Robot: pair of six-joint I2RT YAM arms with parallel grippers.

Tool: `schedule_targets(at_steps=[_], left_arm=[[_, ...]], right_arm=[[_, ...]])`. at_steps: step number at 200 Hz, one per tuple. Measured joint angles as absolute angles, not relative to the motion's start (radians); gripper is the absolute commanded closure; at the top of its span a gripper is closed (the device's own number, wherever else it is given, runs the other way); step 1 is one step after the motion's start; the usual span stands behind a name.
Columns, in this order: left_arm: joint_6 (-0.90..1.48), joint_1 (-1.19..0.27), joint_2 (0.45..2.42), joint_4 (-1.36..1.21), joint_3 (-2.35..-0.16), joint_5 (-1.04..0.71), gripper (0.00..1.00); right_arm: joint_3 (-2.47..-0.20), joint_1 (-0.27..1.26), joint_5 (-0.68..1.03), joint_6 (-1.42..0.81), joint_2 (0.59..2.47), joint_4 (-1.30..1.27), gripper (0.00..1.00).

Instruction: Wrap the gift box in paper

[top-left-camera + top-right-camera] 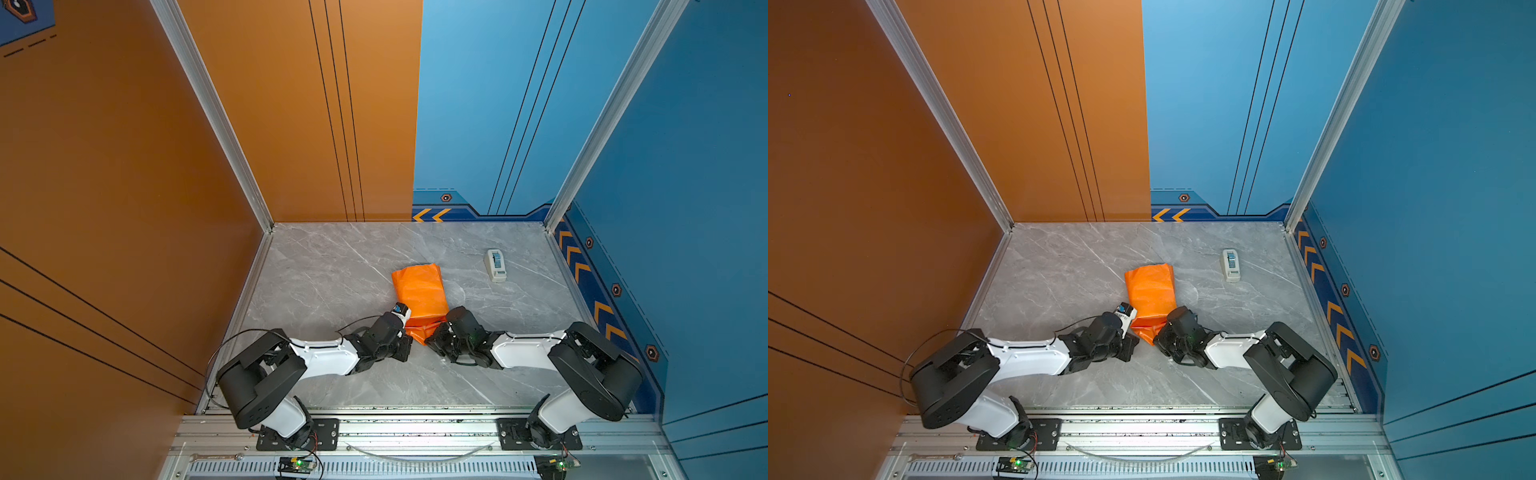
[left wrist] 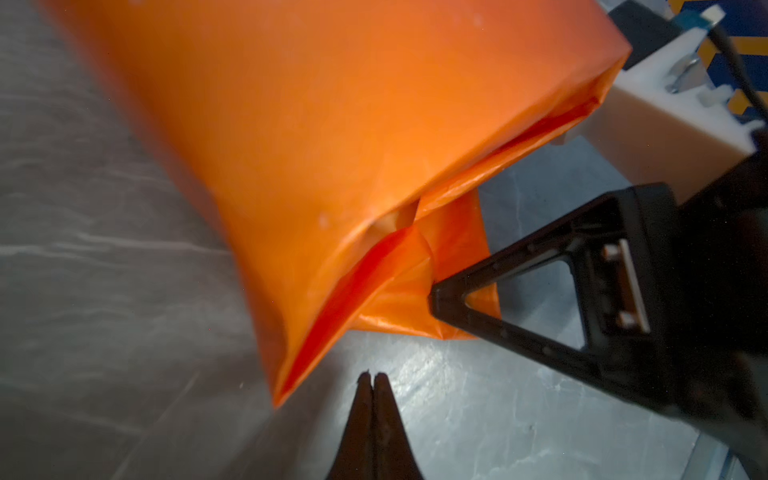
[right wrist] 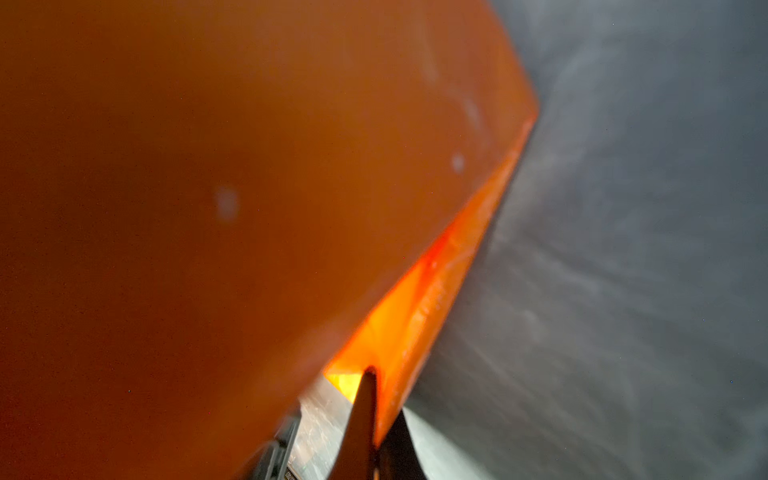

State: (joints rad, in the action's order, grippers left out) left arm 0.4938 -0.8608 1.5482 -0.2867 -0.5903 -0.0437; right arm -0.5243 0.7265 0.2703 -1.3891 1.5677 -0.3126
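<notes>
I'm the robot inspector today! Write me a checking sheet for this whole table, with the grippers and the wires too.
Surface: grey marbled tabletop, no spills seen.
Job's things: paper, orange side out, folded into a parcel with its near end open; gift box not seen, presumably inside.
Clutter: tape dispenser beyond the parcel, apart from it; wrench on the front rail.
Grippers: left gripper shut, empty, just off the paper's near corner; right gripper shut on a flap of the paper.
Cables: black cable looping by the left arm; pale tube bowed along the front rail.
Surroundings: orange wall on the left, blue wall on the right.
</notes>
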Motion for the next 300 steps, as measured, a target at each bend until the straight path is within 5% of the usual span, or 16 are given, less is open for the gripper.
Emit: schedule_targets(at_steps=[166,300], left_arm=[[0.472,-0.870,1.736,-0.358,-0.710,0.018,1.00],[0.422,-0.872,1.667,-0.237,-0.707,0.144,0.96]], right_arm=[[-0.532,0.730,0.270,-1.385,1.568,-0.298,1.00],[-0.537,0.734,0.271,-1.383,1.568,-0.299,1.00]])
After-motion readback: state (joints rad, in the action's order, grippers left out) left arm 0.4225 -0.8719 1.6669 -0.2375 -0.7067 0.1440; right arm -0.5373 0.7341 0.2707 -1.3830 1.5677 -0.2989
